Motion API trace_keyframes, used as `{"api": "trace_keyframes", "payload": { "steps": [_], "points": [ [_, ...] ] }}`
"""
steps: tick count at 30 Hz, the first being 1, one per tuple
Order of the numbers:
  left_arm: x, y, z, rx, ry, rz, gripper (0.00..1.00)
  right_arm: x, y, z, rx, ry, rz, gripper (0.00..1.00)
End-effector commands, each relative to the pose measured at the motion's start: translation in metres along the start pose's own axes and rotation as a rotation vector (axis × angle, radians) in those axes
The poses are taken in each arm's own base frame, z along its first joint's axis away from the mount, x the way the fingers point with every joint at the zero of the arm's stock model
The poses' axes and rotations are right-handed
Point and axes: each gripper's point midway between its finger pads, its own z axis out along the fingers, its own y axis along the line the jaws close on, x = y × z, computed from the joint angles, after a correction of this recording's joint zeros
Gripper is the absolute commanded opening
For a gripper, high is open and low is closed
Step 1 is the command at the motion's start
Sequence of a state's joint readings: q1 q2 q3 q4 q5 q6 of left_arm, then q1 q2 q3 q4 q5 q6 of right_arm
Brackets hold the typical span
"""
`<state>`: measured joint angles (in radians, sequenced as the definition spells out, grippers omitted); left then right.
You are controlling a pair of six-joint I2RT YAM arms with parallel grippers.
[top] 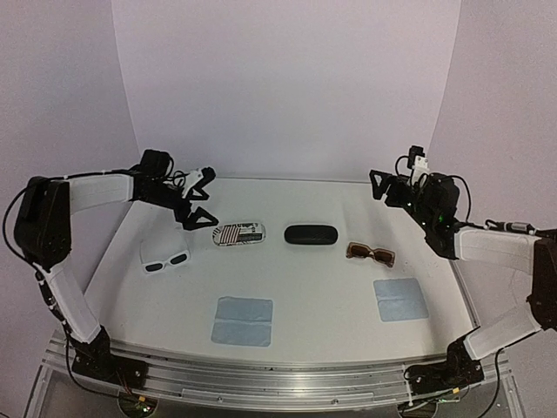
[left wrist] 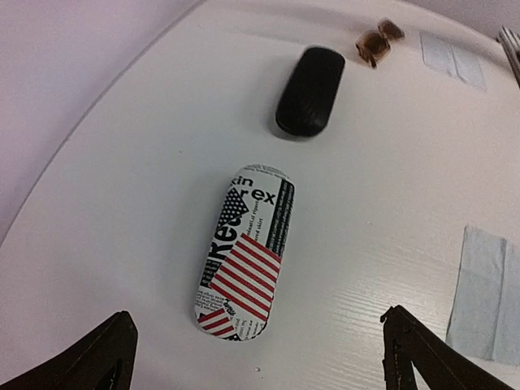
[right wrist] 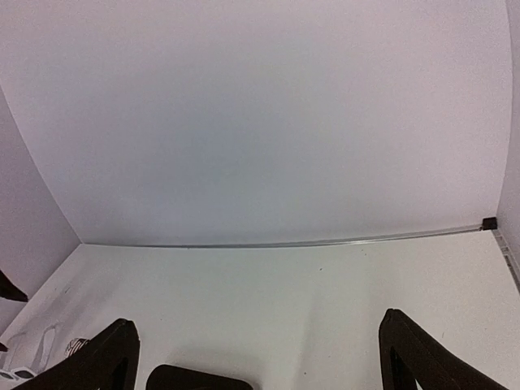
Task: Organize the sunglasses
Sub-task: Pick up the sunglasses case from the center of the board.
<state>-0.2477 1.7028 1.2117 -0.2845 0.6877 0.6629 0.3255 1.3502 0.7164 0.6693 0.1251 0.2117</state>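
Left of the striped case [left wrist: 244, 260] and slightly nearer the arm bases, the white pair [top: 164, 259] lies alone on the table [top: 322, 287]. The brown pair [top: 371, 253] lies well to the case's right, past the black case [top: 311, 234], which sits just right of the striped one. Two cloths are nearer the bases: one [top: 243, 320] in front of the striped case, the other [top: 400, 299] farther right.

The layout looks deliberate, with one pair, one case and one cloth for each arm. No sorting shows yet; both cases are closed.

The left gripper [top: 207, 198] hangs over the table just behind and left of the striped case. Its jaws are spread wide and hold nothing. Its wrist view frames that case between the fingers, so it seems lined up on that case. The right gripper [top: 383, 187] is raised far to the case's right. It too is spread wide and empty, and it faces the back wall, still moving.

The striped case carries newsprint lettering, with only "kin", "ex" and "Re" legible, over a red-and-white flag with stars. No writing shows on the black case.
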Motion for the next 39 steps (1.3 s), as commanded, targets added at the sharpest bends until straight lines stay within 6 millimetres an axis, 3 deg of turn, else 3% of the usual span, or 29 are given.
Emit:
{"api": "trace_keyframes", "payload": {
  "steps": [1, 5, 9, 17, 23, 27, 31, 35, 39],
  "points": [
    [0.024, -0.004, 0.049, 0.169, 0.196, 0.209, 1.00, 0.023, 0.042, 0.025, -0.125, 0.151, 0.042, 0.98],
    [0.022, 0.002, 0.097, 0.254, 0.269, 0.243, 0.98, 0.047, 0.088, 0.036, -0.190, 0.249, -0.054, 0.98],
    [0.030, 0.006, 0.123, 0.305, 0.304, 0.257, 0.98, 0.062, 0.120, 0.035, -0.251, 0.276, -0.097, 0.98],
    [0.052, -0.009, 0.156, 0.330, 0.375, 0.315, 0.97, 0.085, 0.145, 0.035, -0.289, 0.323, -0.081, 0.98],
    [0.055, 0.001, 0.163, 0.268, 0.391, 0.316, 0.75, 0.084, 0.146, 0.031, -0.291, 0.321, -0.081, 0.98],
    [0.054, 0.001, 0.161, 0.263, 0.387, 0.326, 0.51, 0.080, 0.146, 0.031, -0.285, 0.311, -0.079, 0.98],
    [0.040, -0.010, 0.152, 0.297, 0.349, 0.302, 0.28, 0.074, 0.152, 0.031, -0.307, 0.304, -0.057, 0.98],
    [0.012, -0.016, 0.137, 0.303, 0.277, 0.263, 0.02, 0.063, 0.164, 0.026, -0.368, 0.295, -0.039, 0.98],
    [-0.065, -0.031, 0.097, 0.370, 0.066, 0.155, 0.00, 0.042, 0.193, 0.013, -0.527, 0.283, -0.023, 0.98]
  ]
}}
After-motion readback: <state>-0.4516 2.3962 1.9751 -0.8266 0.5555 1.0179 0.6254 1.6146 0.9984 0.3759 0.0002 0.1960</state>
